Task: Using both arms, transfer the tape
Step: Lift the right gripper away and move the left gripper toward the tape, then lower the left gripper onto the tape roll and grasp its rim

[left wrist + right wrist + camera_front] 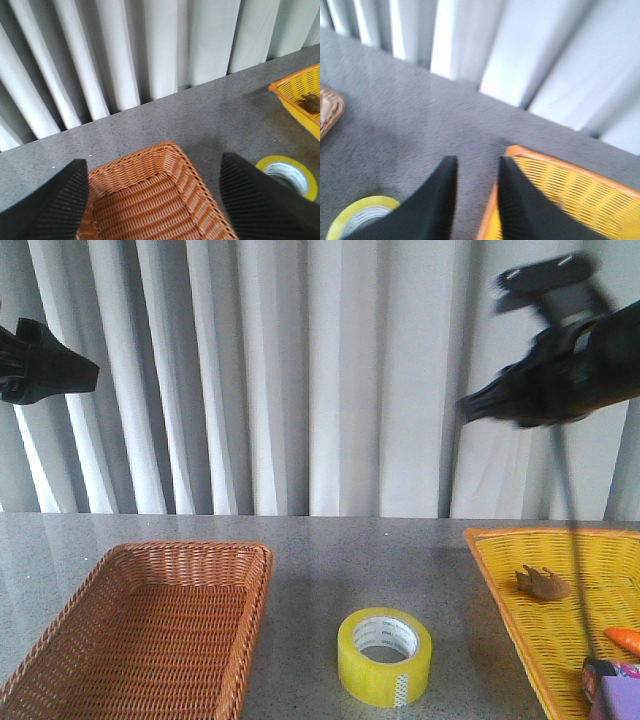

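Grey speckled stone makes up the worktop [330,560], backed on its far side by white pleated curtains [300,370]. On the near left lies a brown wicker basket [140,630]; at the right edge sits a yellow wicker tray [560,610] holding a small brown object [543,584] and, nearer, an orange item [625,638] partly cut off by the frame. Both black arms hang high above the worktop, well apart. The left tool [155,200] is released, its ribbed fingers [50,205] spread wide above the basket's far corner and gripping nothing. The right tool [476,200] hovers over the strip of worktop between the tape and the tray, its fingers [435,205] a narrow gap apart and empty. The tape [384,656], a translucent yellow roll with a white printed core, lies flat on the worktop near the front, between basket and tray, touched by neither tool.
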